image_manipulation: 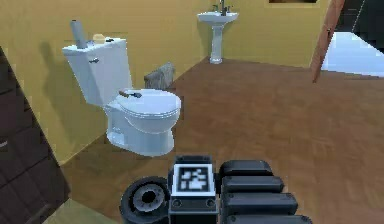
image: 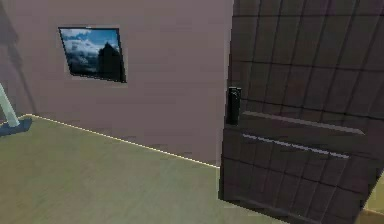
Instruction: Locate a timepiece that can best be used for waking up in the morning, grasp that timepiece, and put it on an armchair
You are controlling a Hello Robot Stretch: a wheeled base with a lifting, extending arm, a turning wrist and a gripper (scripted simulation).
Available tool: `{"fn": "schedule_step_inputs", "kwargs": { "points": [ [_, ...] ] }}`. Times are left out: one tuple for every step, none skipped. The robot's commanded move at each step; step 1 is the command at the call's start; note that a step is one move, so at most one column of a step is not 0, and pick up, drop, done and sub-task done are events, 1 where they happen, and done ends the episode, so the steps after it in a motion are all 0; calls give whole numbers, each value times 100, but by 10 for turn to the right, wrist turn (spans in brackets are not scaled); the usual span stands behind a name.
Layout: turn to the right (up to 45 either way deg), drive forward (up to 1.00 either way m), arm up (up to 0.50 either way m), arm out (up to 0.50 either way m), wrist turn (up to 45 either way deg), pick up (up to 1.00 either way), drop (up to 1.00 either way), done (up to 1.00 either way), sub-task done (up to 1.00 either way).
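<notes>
Since the brown floor (image_manipulation: 280,110) spreading out from the toilet (image_manipulation: 140,105) belongs to a bathroom, I judge that hunting for the alarm clock is the step in hand. I cannot tell where the clock is, and a bedroom or sitting room seems its likelier home. A dark panelled door (image: 310,110) stands just beside the toilet, with a dark handle (image: 232,105) at its edge. A bright doorway (image_manipulation: 355,50) lies well apart from the toilet on the opposite side. A white pedestal sink (image_manipulation: 217,30) stands against the yellow wall beyond the toilet, well apart from it. A framed picture (image: 92,53) hangs on the pale wall past the door from the toilet. The gripper (image_manipulation: 148,200) is a dark body low down, near the toilet's bowl and beside a white marked square. Its far end cannot be made out, so I cannot tell whether it grasps anything. On the toilet's tank stands a grey cylinder (image_manipulation: 77,33), and a small dark thing (image_manipulation: 130,93) lies on the lid. An alarm clock would likely be light, stiff and hard-shelled, with a smooth and perhaps breakable face. It is best taken across the sides of its body, away from the face and buttons, and set well back on the armchair seat so that the soft cushion does not tip it.
</notes>
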Motion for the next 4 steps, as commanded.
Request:
{"fn": "schedule_step_inputs", "kwargs": {
  "points": [
    [210, 0, 0, 0, 0, 0, 0, 0, 0],
    [0, 15, 0, 0, 0, 0, 0, 0, 0],
    [90, 0, 0, 0, 0, 0, 0, 0, 0],
    [0, 5, 0, 0, 0, 0, 0, 0, 0]
  ]
}}
